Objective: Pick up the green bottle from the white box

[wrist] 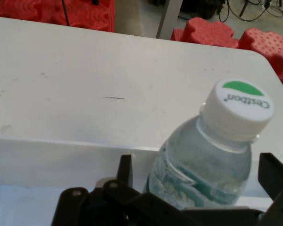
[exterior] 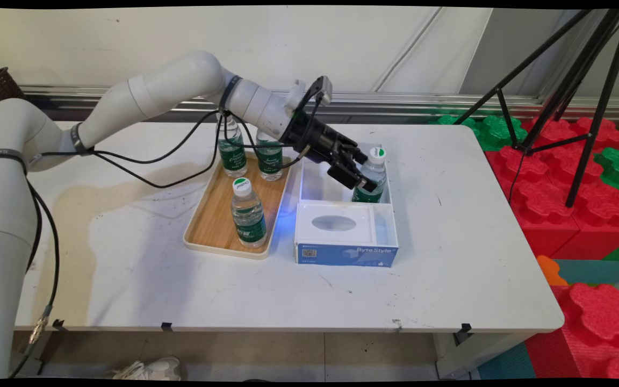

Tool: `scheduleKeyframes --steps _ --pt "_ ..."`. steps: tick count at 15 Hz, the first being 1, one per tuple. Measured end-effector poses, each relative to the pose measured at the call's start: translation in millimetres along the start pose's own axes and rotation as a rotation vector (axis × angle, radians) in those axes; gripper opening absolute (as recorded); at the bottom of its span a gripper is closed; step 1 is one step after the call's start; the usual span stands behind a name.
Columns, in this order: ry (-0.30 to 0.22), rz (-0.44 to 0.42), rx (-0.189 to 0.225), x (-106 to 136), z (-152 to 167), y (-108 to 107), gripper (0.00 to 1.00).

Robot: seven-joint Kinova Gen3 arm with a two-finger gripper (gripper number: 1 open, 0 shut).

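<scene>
Here, you are seeing the gripper reaching down at a slant from the upper left into the open white box; its jaws are sitting on either side of a water bottle, and in the hand view 1 finger is showing left of the bottle and the other at the right edge; they are not pressing on it but standing just clear. The bottle is standing in the box's far right corner, leaning slightly, its white cap clear above the wall, which is likely why the grip is set to fall on the body below the neck; 3 more bottles are standing on the wooden tray just left of the box; 1 at the front and 2 at the back, partly hidden behind the arm and its cables. All of this is resting on the white table.
</scene>
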Motion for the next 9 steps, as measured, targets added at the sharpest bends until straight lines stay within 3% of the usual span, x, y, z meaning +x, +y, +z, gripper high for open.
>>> scheduleKeyframes --steps 9 --pt "-0.001 -0.007 -0.002 -2 15 -7 1.00"
